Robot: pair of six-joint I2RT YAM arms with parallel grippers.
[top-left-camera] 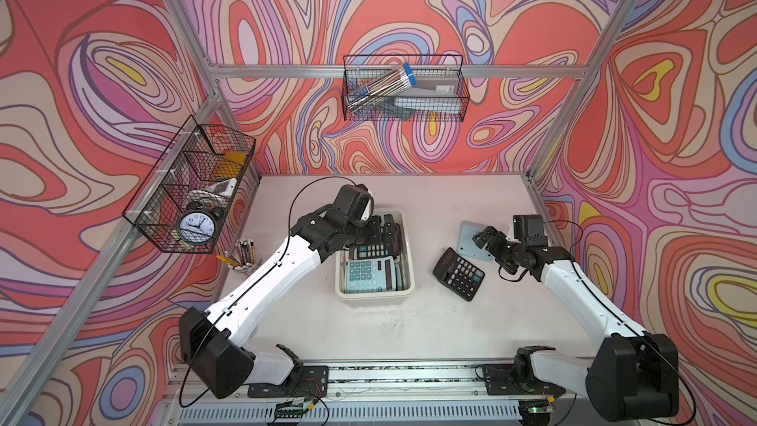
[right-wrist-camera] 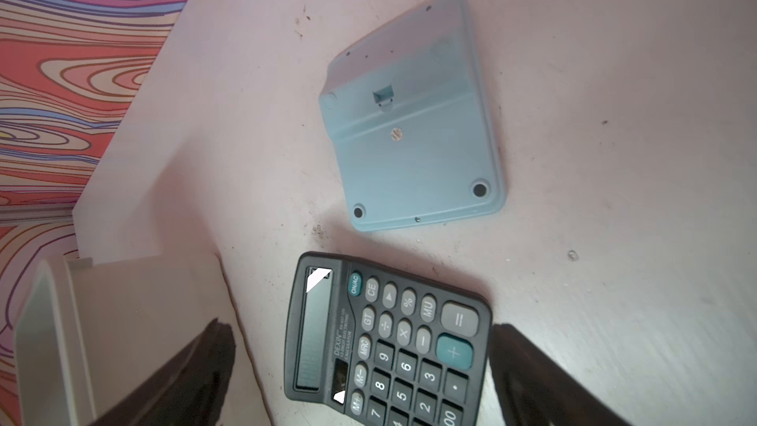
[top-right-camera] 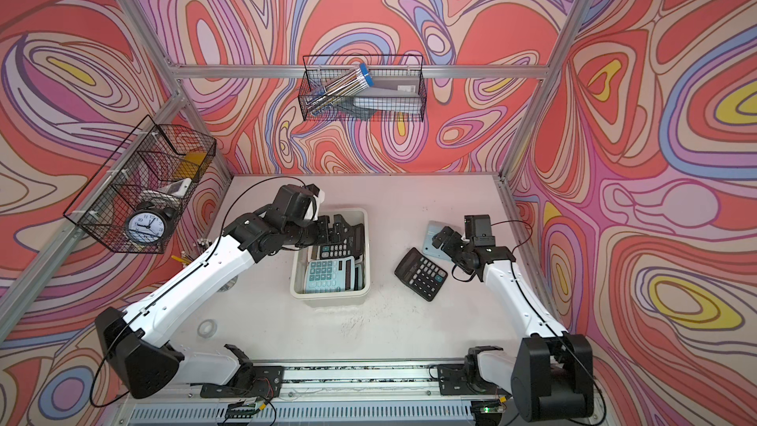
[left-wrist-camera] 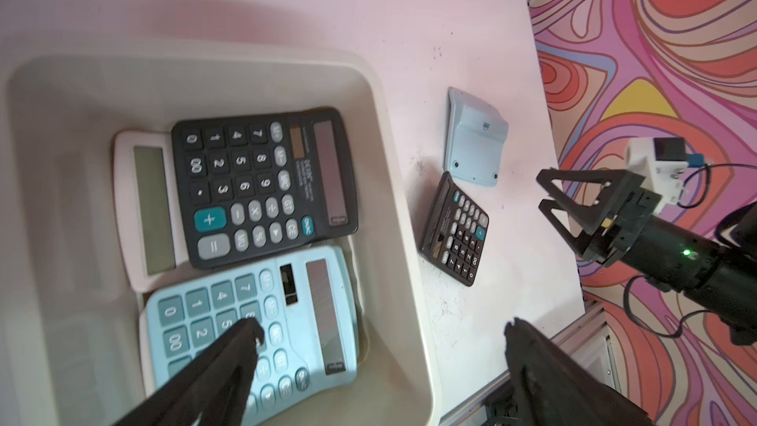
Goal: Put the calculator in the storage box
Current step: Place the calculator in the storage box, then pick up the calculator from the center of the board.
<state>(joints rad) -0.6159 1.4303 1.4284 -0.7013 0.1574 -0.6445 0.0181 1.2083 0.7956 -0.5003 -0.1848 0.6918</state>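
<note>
Overhead, we see calculators inside the cream-white rectangular plastic storage box; a black plastic calculator and a face-down pale-blue calculator lie outside. Left wrist view: our left gripper gapes empty above the box. Right wrist view: our right gripper hovers, spread, over the black one.

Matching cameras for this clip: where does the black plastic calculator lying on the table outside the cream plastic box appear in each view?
Top view: black calculator on the white table, apart from the cream storage box.
Top view: black calculator likewise.
Left wrist: black calculator past the box's wall.
Right wrist: black calculator, keys up, nearest the lens.
Landmark: pale blue face-down calculator beside it, all views.
</note>
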